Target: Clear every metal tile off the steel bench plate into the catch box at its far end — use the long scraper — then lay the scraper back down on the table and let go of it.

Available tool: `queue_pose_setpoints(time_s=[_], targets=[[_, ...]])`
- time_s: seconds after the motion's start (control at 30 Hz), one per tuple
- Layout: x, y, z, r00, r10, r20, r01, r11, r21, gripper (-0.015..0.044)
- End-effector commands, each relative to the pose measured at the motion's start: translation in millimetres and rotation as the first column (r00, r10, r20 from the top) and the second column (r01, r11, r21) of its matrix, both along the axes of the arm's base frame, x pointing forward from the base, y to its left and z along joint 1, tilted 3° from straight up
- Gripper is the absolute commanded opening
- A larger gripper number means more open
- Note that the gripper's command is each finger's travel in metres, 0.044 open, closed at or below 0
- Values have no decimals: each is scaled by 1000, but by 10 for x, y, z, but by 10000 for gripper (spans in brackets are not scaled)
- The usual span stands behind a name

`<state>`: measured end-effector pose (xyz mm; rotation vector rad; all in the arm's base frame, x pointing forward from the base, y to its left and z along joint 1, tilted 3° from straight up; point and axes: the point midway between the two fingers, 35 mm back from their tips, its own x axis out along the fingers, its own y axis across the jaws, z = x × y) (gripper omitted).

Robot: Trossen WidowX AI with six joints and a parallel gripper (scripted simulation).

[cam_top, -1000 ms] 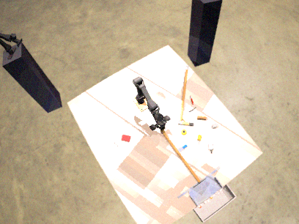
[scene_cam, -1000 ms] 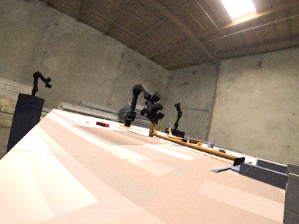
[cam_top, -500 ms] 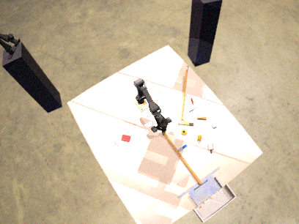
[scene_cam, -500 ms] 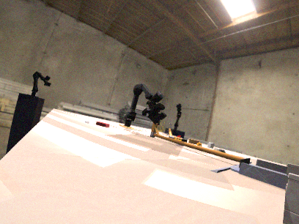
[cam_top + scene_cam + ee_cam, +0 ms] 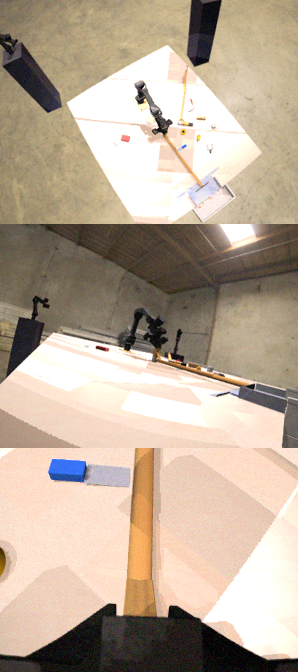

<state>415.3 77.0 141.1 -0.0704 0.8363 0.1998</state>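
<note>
My gripper (image 5: 164, 134) (image 5: 142, 611) is shut on the wooden handle of the long scraper (image 5: 182, 159) (image 5: 141, 538) (image 5: 204, 372), near its end. The handle slants away to a dark blade (image 5: 201, 187), which is over the steel bench plate (image 5: 201, 198). Whether the blade touches the plate is too small to tell. The grey catch box (image 5: 215, 212) adjoins the plate's far end. Small pieces, among them an orange one (image 5: 210, 198), show near the edge where plate and box meet; which side each lies on is hard to tell. No tile is plain on the plate's middle.
A blue-handled putty knife (image 5: 183, 146) (image 5: 67, 471) lies beside the handle. A yellow roll (image 5: 183, 132), a hammer (image 5: 186, 124) and another long wooden-handled tool (image 5: 184, 91) lie farther along the same side. A red block (image 5: 125, 138) (image 5: 102, 348) lies on the other side.
</note>
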Motion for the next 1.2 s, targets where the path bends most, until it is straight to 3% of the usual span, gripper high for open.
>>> queue_pose_setpoints(time_s=[0.0, 1.17], targets=[[85, 14, 40, 1000, -5, 10, 5, 1000, 3, 0], [613, 127, 142, 1000, -5, 14, 5, 1000, 4, 0]])
